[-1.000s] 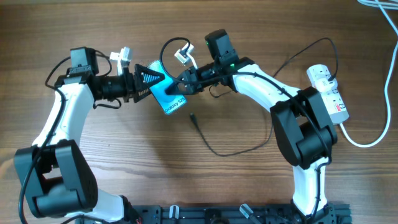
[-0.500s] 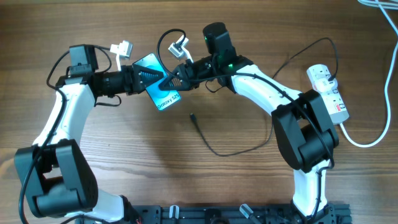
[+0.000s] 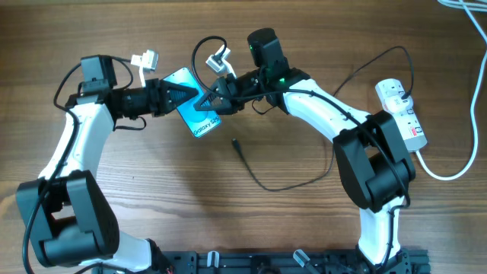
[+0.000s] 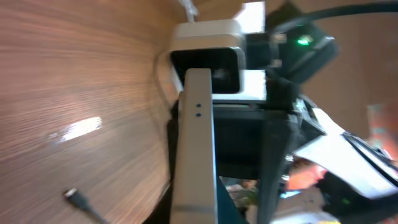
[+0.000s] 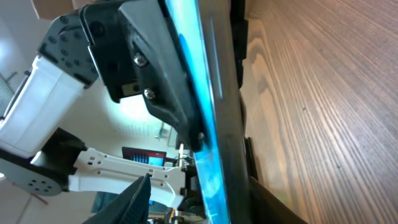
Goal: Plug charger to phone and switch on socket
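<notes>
phone point(image 3: 196, 113) is gripped, tilted, by left fingers point(image 3: 179, 93) for plugging | right fingers point(image 3: 209, 100) are placed around it, opening to let go

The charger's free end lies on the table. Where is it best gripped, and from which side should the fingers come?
Grip the charger just behind its connector tip, from straight above, with the fingers closing across the cable. The tip lies flat on the bare table, apart from the phone, so a top approach is probably the only one that gets fingers on both sides.
</notes>
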Robot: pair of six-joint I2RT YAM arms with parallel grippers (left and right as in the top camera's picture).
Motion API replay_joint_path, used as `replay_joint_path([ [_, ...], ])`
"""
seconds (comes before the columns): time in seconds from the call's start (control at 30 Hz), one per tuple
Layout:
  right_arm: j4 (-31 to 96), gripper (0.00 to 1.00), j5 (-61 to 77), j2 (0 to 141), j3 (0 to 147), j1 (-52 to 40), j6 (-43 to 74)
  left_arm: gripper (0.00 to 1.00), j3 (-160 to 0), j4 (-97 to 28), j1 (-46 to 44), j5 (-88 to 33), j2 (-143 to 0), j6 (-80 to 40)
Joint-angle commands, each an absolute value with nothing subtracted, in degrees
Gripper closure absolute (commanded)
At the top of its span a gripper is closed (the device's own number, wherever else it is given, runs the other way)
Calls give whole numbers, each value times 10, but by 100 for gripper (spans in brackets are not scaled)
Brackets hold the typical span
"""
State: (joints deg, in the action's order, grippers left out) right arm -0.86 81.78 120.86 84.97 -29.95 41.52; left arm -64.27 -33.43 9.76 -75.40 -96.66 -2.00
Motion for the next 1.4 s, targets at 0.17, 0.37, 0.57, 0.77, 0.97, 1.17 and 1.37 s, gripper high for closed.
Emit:
replay_joint_path([
  [0.17,29,25,824,1209,850,-327,361,96,-649,-347,99,-690,-955,-9],
  [0.37,28,19,789,1209,850,-369,361,94,-649,-360,99,-644,-955,-9],
  [0.57,28,19,788,1209,850,-386,376,91,-649,-369,99,-605,-955,-9],
  [0.77,26,15,773,1209,850,-402,392,88,-649,-373,99,-603,-955,-9],
  [0.97,24,15,774,1209,850,-410,396,82,-649,-373,99,-603,-955,-9],
  [1.17,25,15,730,1209,850,-397,387,96,-649,-373,99,-603,-955,-9],
  [1.37,148,14,592,1209,850,-292,252,96,-649,-423,99,-498,-956,-9],
])
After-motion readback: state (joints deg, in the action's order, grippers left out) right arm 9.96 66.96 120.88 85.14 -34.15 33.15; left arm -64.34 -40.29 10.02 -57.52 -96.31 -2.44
